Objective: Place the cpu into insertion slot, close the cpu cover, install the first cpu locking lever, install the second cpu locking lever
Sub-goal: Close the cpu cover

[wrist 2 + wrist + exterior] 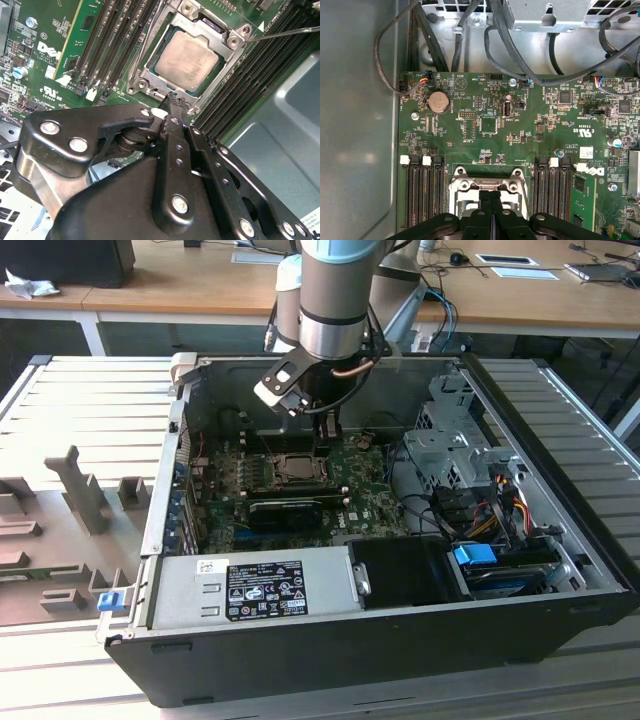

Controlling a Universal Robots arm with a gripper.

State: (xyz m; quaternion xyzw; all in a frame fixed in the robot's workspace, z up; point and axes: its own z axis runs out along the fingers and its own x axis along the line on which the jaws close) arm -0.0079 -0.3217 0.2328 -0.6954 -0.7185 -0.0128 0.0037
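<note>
arm: comes down from the upper middle of the exterior view into the open PC case (560,575)
gripper (326,443): low over the green board (540,130), just to the exterior view's right of the socket
pincer state: fingers pressed together in both wrist views, nothing seen between them
fingertips (172,97): at the edge of the silver socket frame; contact probably, can't confirm from this angle
cpu (186,61): seated flat in the insertion slot (134,86), pale metal face up; in the exterior view it's centre frame, on the board (296,466)
cpu cover (152,60): down over the chip, cpu face showing through the cut-out
lever: one thin metal rod (285,33) runs out from the socket corner far from the fingertips, over the black memory slots (260,70)
second lever: can't make it out
memory slots, other side (115,45): run beside the socket, white latches at their ends
first wrist view: gripper (490,200) over the socket frame, coin cell (439,101) and black cables (435,45) further along the board
black card (285,510): lies just below the socket in the exterior view
power supply (250,585): lower middle of the exterior view, against the case's near wall
</note>
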